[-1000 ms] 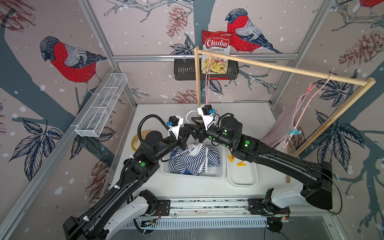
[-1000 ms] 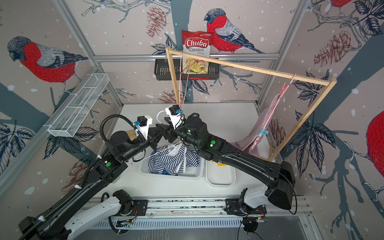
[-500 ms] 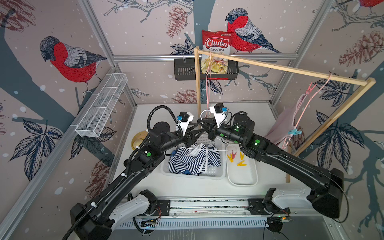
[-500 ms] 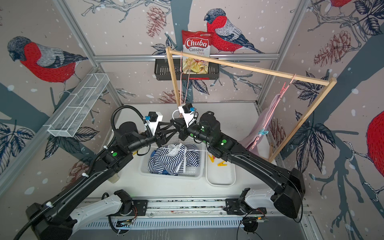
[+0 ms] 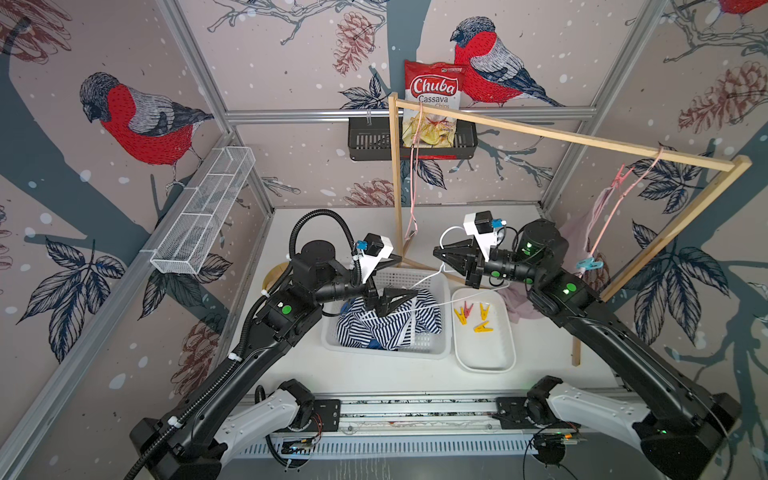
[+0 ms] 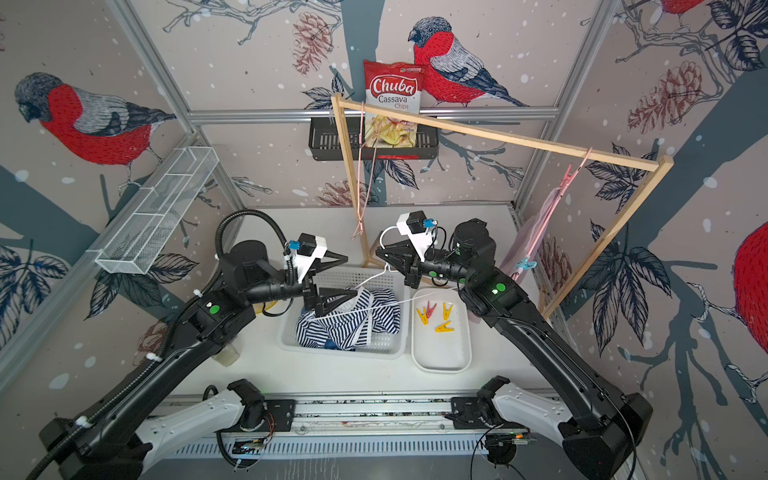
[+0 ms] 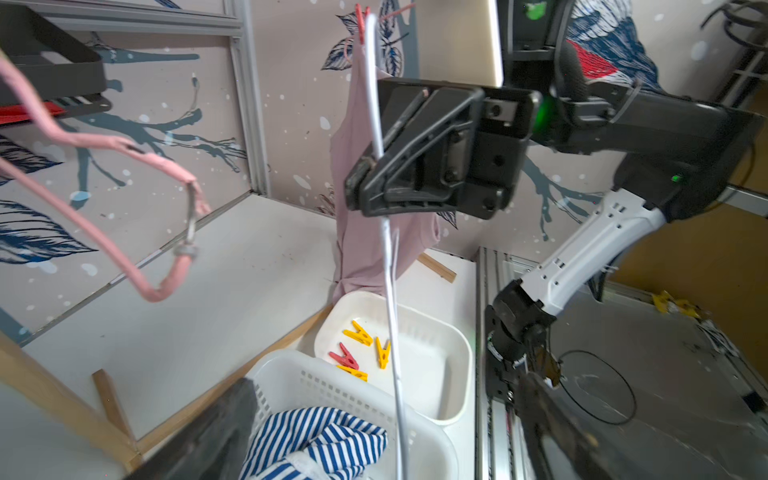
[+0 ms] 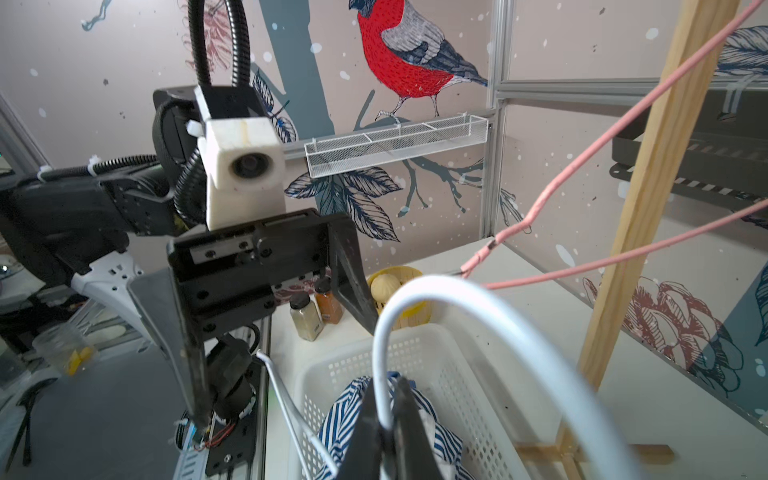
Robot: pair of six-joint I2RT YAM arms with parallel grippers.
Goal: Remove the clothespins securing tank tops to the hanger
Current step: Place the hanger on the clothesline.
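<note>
My right gripper [image 5: 437,252] is shut on the hook of a bare white hanger [image 5: 436,306], which slants down over the basket; the wrist view shows its jaws [image 8: 384,419] pinching the wire. Left of it, my left gripper [image 5: 405,277] stands open and empty above the striped tank top [image 5: 386,324], which lies crumpled in the basket over a bit of blue fabric. Several clothespins [image 5: 473,313], yellow and one red, lie in the white tray [image 5: 484,357]. A mauve tank top [image 5: 582,232] hangs at the right, held by a teal clothespin [image 5: 589,264] and a red-pink clothespin [image 5: 620,176].
The white perforated basket [image 5: 386,353] sits beside the tray at the table's front. A wooden rack [image 5: 561,137] spans the back and right, and an empty pink hanger [image 5: 412,199] dangles from it just behind both grippers. Spice bottles [image 8: 316,311] and a yellow bowl stand at the left.
The left gripper opened and drew back slightly toward me. The right gripper shut on the white hanger's hook and moved right with it, so the two grippers now stand apart.
</note>
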